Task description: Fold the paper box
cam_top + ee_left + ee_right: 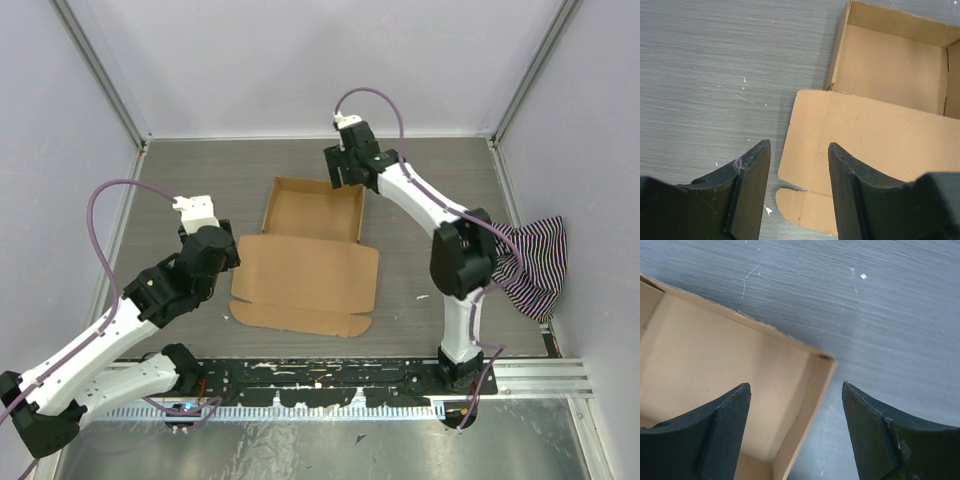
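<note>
Over far-right corner of brown cardboard paper box (308,255), right fingers (725,432) open, empty; left fingers (751,185) open, empty, at flat lid (300,290) left edge, nearer it.

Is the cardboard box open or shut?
Open: the paper box has its lid flap lying flat on the table, inside showing.

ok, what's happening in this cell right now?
Two arms are folding a brown paper box. Its tray walls stand up at the far side; the lid flap lies flat toward the arms, not yet closed. The right gripper hovers over the tray's far right corner, jaws open, holding nothing. The left gripper hangs over the lid's left edge, jaws open, empty.
</note>
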